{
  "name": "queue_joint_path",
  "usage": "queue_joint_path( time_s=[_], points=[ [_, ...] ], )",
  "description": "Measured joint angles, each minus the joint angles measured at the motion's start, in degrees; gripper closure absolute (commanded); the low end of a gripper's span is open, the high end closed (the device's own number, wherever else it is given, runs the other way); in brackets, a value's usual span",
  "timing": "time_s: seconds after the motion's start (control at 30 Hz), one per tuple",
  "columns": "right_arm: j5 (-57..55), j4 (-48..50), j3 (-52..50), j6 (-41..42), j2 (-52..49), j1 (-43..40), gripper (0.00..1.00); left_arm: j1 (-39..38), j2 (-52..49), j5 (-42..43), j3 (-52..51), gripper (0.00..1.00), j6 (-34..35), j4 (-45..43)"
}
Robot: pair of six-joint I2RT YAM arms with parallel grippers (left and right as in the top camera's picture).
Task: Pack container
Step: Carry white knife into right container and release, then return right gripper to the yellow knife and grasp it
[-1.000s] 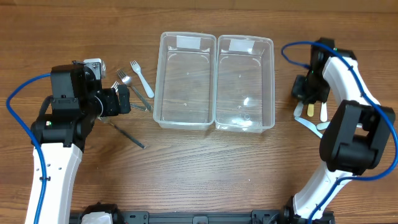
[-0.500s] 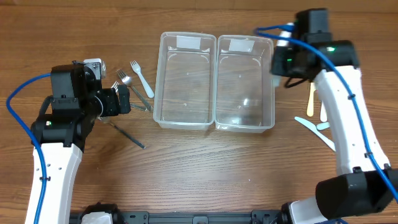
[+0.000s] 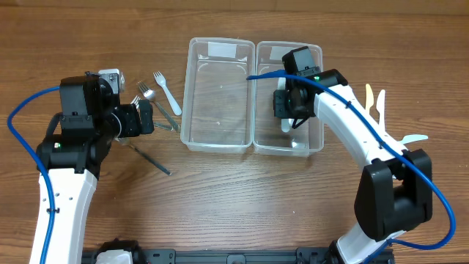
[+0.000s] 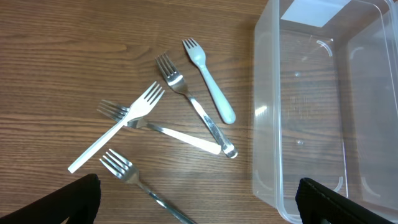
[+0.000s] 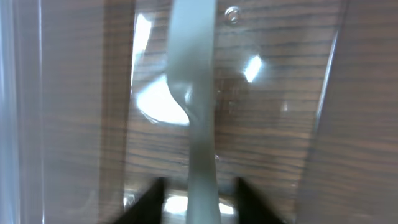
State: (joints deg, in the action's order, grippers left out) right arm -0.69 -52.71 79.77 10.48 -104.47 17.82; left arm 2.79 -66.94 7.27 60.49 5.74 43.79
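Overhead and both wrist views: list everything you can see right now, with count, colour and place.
table: one, brown wood, under everything
left container: one, clear plastic, mid-table, nothing in it
right container: one, clear plastic, touching the left container's right side
forks: five, silver metal and pale plastic, loose heap left of the containers
white utensil: one, white, blurred, over the right container between the right hand's fingers
loose utensils: at least three, white and cream, right of the containers, partly hidden by the arm
arms: two, white and black, blue cables
left hand: black, open wide, over the forks
right hand: black, over the right container, fingers parted either side of the utensil
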Motion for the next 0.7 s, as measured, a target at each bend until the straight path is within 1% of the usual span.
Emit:
queue_joint_path(
  time_s=[0.07,0.13,0.33,0.5,0.7],
  points=[
    [-1.33,-0.68,1.62,-1.4,0.15,-0.44,0.41,0.0,0.0,0.0,0.0,0.0,0.0,0.02],
    [-2.58,-0.66,3.63,-1.92,0.55,-1.49,0.35,0.0,0.0,0.0,0.0,0.0,0.0,0.0],
    [-4.35,1.18,9.81,-2.86,5.11,-9.53,0.3,0.0,-0.07,0.0,0.0,0.0,0.0,-0.04],
    [-5.29,1.64,11.32,-3.04,6.84,-18.53,0.31,-0.02,-0.09,0.0,0.0,0.0,0.0,0.0],
    [-5.46,1.18,10.12,-2.51,4.2,-26.32,0.31,0.0,-0.11,0.02,0.0,0.0,0.0,0.0]
  ],
)
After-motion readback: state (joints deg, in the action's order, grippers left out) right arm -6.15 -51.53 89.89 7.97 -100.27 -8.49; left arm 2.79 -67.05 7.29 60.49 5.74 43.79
